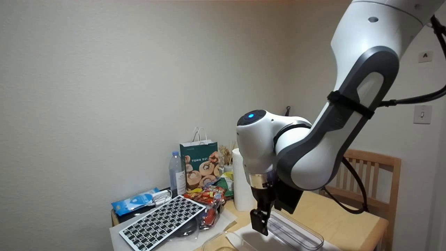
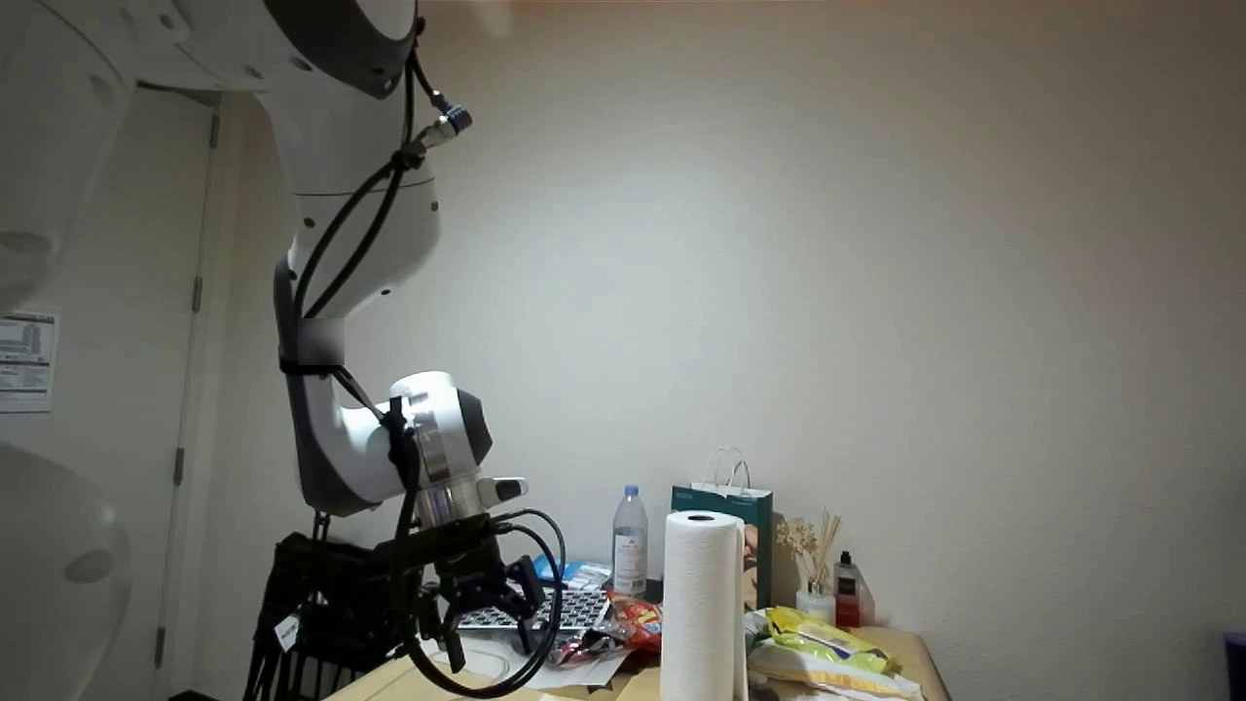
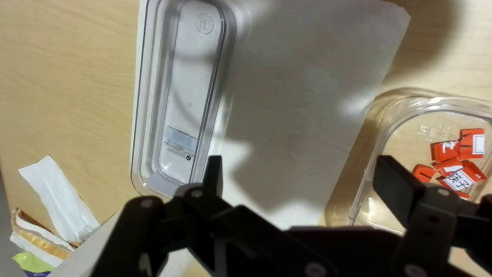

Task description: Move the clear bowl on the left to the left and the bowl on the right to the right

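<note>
the gripper [image 3: 303, 181] is released: its fingers [image 3: 398, 188] are set wide apart above the bench [image 1: 348, 216], and the gap between them is filled, in the wrist view, by a white paper sheet [image 3: 292, 84]. toward the left of that view, a long clear container [image 3: 188, 92] is laid along one edge of the sheet; its floor is marked by a printed label [image 3: 178, 142] and, at the end farther from the gripper, by an embossed emblem [image 3: 205, 24]. toward the right, a clear bowl [image 3: 407, 134] with rounded corners is set by the opposite edge, partly covered by a finger; whether it is touched cannot be told. red packets [image 3: 459, 169] are seen within its rim, one of them lettered 筷子.

farther back, a paper towel roll [image 2: 701, 604] is stood upright in both exterior views. near it, red snack bags [image 1: 205, 197] are heaped, and a checkered board [image 1: 162, 223] is tilted beside them. behind these, a blue-capped bottle [image 1: 177, 174] and a green paper bag [image 1: 198, 155] lettered "tong sui" are placed side by side before the wall [image 1: 139, 87]. in an exterior view, a wooden chair [image 1: 376, 158] is seen beyond the bench.
</note>
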